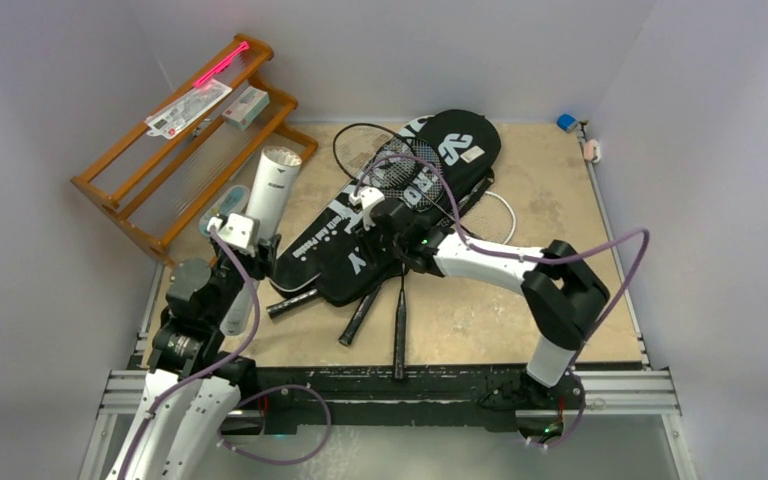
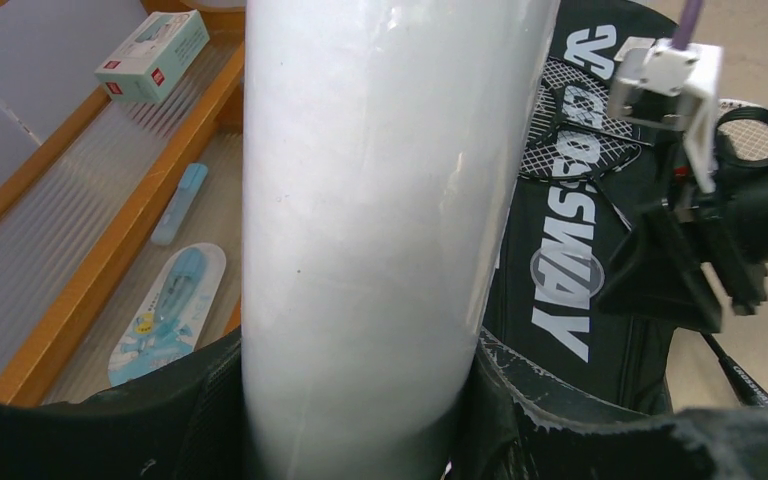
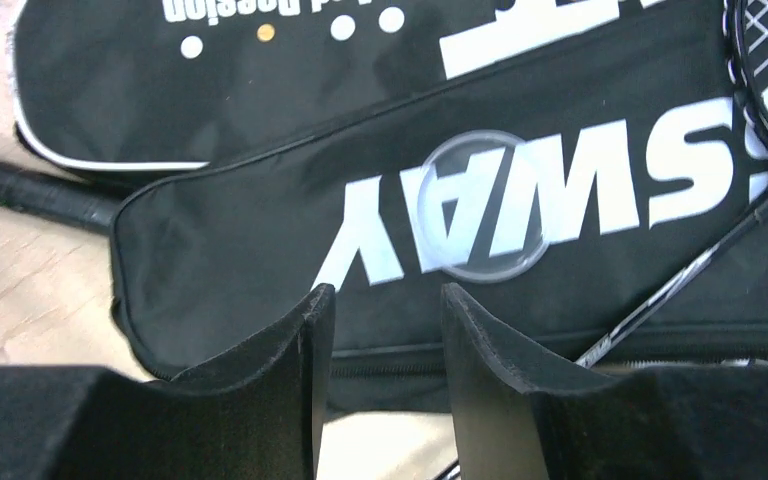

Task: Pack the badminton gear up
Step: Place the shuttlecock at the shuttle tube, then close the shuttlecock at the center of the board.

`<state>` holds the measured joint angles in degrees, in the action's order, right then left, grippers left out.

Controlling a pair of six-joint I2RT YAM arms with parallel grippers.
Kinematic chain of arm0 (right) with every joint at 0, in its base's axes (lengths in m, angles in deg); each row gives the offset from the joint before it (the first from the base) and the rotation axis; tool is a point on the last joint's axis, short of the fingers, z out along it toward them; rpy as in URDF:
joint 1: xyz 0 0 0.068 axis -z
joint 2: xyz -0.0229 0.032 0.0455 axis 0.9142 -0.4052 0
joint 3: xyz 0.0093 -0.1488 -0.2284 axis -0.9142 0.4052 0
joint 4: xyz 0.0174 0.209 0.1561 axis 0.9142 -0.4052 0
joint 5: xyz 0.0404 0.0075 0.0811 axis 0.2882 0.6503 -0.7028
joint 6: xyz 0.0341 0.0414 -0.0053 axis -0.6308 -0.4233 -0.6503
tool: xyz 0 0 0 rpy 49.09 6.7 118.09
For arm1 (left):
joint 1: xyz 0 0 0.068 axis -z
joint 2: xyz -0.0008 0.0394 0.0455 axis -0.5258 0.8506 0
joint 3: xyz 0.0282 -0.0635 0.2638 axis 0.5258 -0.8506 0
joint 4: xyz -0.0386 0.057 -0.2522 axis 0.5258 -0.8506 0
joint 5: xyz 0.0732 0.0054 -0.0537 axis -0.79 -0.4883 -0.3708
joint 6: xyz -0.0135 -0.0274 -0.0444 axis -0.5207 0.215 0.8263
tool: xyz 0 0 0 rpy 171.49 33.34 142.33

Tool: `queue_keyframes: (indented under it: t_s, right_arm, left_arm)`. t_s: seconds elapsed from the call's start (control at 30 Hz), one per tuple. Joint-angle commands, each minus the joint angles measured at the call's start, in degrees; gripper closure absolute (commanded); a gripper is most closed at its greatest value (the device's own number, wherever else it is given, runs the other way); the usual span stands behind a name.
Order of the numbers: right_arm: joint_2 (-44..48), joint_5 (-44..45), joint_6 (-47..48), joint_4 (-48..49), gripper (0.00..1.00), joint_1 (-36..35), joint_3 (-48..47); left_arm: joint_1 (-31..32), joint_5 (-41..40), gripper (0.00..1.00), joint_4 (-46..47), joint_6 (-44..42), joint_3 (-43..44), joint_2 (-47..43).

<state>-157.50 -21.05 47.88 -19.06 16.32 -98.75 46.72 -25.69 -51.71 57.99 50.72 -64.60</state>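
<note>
Left pincer (image 2: 360, 405) grips the white tube (image 2: 380, 200), likely for bagging. Right pincer (image 3: 380, 340) hovers released, the CROSSWAY cover (image 3: 260, 230) just beneath it.

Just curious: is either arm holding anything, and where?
Left gripper clamps the white tube around its body, well below the open top; right gripper is open and empty.

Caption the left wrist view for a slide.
Left claw gripping the white tube, between the wooden rack and the CROSSWAY cover.
</note>
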Motion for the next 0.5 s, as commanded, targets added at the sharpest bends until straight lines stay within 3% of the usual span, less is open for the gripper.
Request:
queue_keyframes:
  t_s: [0.0,0.47]
  right_arm:
    - [-4.4,2.3,4.8,0.4,0.54,-0.2,-5.7]
    - [-17.1,6.0,7.8,-6.1,0.68,-1.5,-15.9]
  left_arm:
    - [-0.4,0.0,0.63,2.8,0.5,2.3,-0.8]
    - [-0.4,2.2,0.64,2.9,-0.2,2.1,-1.1]
